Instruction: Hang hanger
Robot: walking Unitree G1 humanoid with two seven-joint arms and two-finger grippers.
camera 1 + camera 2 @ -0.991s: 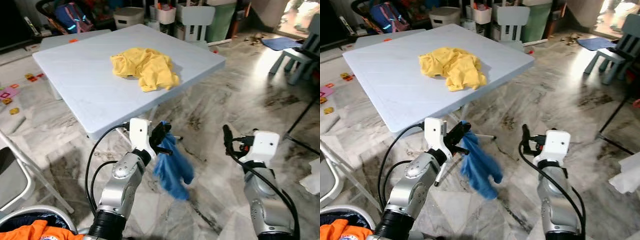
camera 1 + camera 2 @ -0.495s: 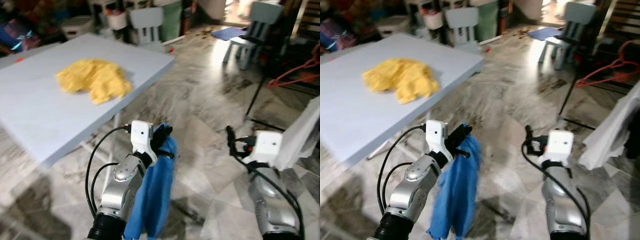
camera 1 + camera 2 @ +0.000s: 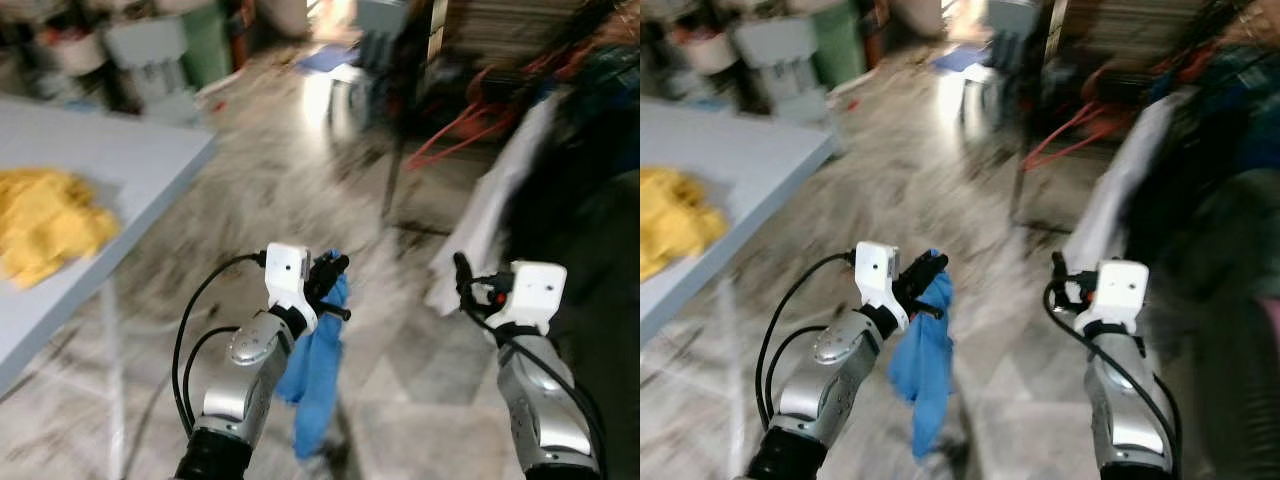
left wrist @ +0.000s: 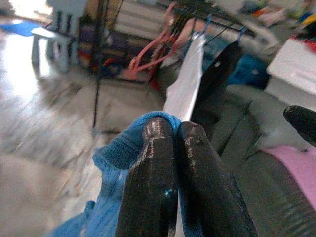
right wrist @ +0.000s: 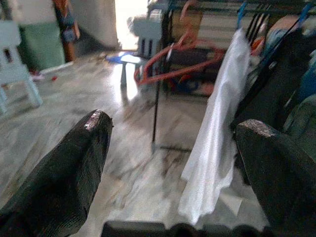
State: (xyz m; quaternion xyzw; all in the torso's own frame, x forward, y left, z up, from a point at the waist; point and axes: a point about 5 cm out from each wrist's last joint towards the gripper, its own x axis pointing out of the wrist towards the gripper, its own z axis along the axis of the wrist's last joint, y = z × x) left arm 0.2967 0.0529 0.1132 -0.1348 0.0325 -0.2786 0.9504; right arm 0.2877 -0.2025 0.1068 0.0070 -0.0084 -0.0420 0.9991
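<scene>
**Carrying the blue garment toward the rack, view blurred**

My left gripper (image 3: 330, 285) has its two black fingers (image 4: 153, 197) pressed together on the top edge of a soft blue knitted garment (image 3: 312, 375), which hangs limp below my silver forearm, clear of the grey marbled floor (image 3: 240, 210). I cannot make out whether there is a hanger inside the cloth. My right gripper (image 3: 462, 285) is held up on the right with its fingers (image 5: 74, 163) spread wide and nothing between them.

Far right stands a dark metal clothes rack (image 5: 197, 10) with a white garment (image 5: 212, 138) and dark clothes hanging from it, and an orange-red plastic hanger (image 5: 173, 64) near its upright. The pale blue table (image 3: 90, 190) with a crumpled yellow shirt (image 3: 40, 230) lies to my left.

My worries: the head views are smeared, so I judge the rack's rail poorly. The grip is on a fold of cloth, so a swing could let the garment slip. The trailing cloth could also snag on the hanging white garment as I close in.
</scene>
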